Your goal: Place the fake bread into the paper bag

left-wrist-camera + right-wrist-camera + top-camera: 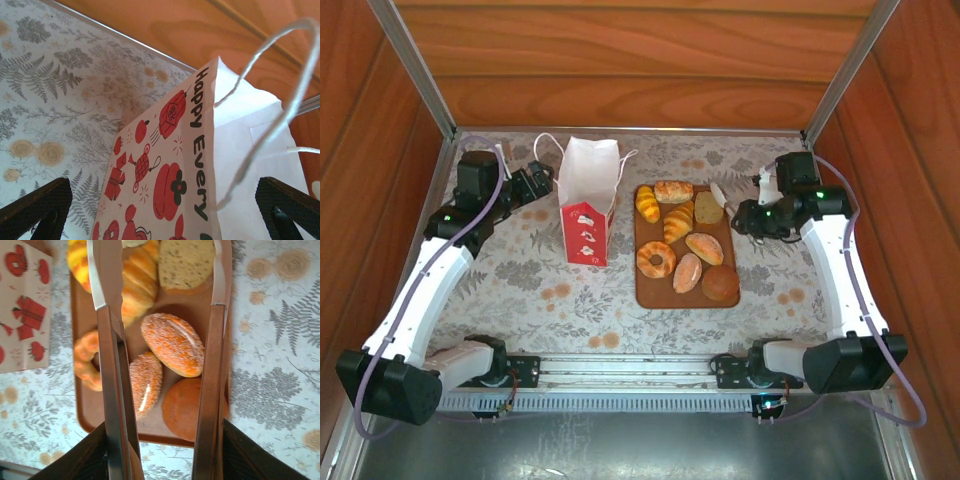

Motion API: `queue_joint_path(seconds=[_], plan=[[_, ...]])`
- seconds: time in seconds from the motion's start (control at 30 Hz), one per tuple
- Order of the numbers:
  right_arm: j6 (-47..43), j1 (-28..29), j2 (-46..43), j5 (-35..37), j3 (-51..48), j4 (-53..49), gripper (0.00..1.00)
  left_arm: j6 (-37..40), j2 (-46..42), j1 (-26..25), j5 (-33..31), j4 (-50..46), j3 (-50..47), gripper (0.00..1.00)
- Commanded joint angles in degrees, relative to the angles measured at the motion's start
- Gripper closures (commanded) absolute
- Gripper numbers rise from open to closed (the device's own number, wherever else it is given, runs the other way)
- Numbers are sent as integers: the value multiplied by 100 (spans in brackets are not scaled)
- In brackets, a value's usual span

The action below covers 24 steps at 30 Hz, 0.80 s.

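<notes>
Likely pick-up step: right pincer (pixel 748 215), half-closed on tongs (pixel 210 365), over fake bread (pixel 678 225) right of the paper bag (pixel 588 200); left pincer (pixel 535 182) gapes empty beside it; next, nip one piece

Floral-patterned table (pixel 520 270) with upright paper bag (pixel 588 215) beside brown tray (pixel 650 292)

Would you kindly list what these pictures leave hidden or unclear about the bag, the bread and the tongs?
Inside of the paper bag: top view, hidden by its own white walls.
Tips of the tongs: right wrist view, cut off by the top edge.
Ring doughnut: right wrist view, partly behind a tong arm.
Lettering after "Happy Every": left wrist view, cut by the bottom edge.
</notes>
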Motion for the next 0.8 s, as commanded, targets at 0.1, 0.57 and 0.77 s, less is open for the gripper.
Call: queue_joint_path(seconds=[0.1,0.57,0.77], plan=[[205,20,270,273,-332,234,48,-473,206,47,217,577,-205,0],[416,-236,688,18,-825,838,51,-993,760,52,1145,1266,-235,20],[430,-356,837,-223,-1017,1028,51,-1069,964,47,1320,1386,-219,30]])
